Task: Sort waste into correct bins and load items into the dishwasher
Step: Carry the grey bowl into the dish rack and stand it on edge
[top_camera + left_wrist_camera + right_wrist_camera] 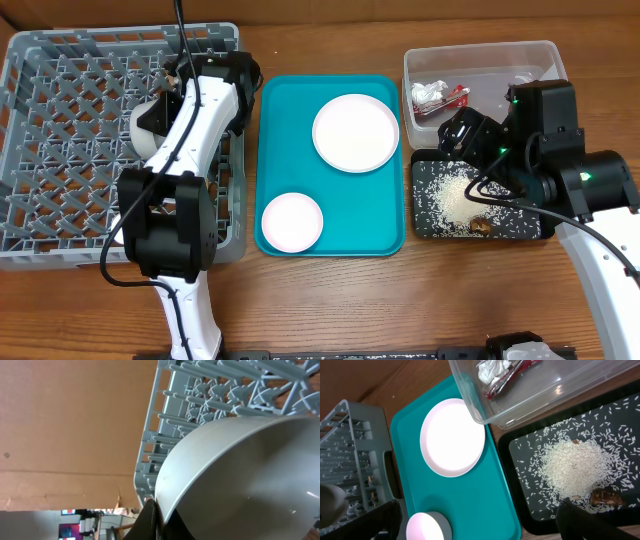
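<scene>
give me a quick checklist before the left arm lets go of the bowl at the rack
1. Grip: left end effector shut on the white bowl at its rim: ok.
2. Position: bowl sits within the dish rack walls in the overhead view: ok.
3. Bowl resting on the rack floor: cannot tell.
4. Right end effector open, holding nothing, over the black tray, away from the rack: ok.
5. All dishes loaded: not ok. The plate and pink bowl are on the teal tray.
6. Wrapper and tissue in the clear tub: ok.
</scene>
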`<action>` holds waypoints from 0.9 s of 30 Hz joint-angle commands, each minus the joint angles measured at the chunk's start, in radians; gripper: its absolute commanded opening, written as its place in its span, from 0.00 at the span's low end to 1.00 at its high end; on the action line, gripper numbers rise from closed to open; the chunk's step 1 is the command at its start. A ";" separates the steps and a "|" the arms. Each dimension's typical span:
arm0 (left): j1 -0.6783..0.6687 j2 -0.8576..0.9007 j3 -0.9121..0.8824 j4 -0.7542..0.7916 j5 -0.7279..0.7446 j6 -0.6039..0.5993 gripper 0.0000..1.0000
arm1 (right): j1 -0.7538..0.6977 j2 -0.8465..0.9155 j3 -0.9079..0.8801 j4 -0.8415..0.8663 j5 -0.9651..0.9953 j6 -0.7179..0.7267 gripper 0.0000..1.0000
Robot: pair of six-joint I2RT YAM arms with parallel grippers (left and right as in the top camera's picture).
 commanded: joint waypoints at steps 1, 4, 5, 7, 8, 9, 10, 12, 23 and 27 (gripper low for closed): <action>-0.013 0.021 -0.004 -0.021 0.022 -0.014 0.04 | -0.001 -0.023 0.013 0.007 0.002 0.003 1.00; -0.014 0.021 -0.004 -0.033 0.054 -0.014 0.04 | -0.001 -0.023 0.013 0.008 0.002 0.003 1.00; -0.015 0.021 -0.004 -0.038 0.074 -0.014 0.04 | -0.001 -0.023 0.013 0.008 0.002 0.003 1.00; -0.018 0.021 -0.004 -0.051 0.113 -0.015 0.04 | -0.001 -0.023 0.013 0.008 0.002 0.003 1.00; -0.021 0.021 -0.004 -0.057 0.125 -0.015 0.04 | -0.001 -0.023 0.013 0.008 0.002 0.003 1.00; -0.022 0.021 -0.004 -0.063 0.127 -0.015 0.04 | -0.001 -0.023 0.013 0.008 0.002 0.003 1.00; -0.023 0.021 -0.004 -0.069 0.117 -0.014 0.04 | -0.001 -0.023 0.013 0.007 0.002 0.003 1.00; -0.023 0.021 -0.004 -0.070 0.096 -0.014 0.04 | -0.001 -0.023 0.013 0.006 0.002 0.003 1.00; -0.023 0.021 -0.004 -0.089 0.145 -0.014 0.04 | -0.001 -0.023 0.013 -0.008 0.001 0.003 1.00; -0.025 0.021 -0.004 -0.140 0.063 -0.014 0.04 | -0.001 -0.023 0.013 -0.019 0.002 0.003 1.00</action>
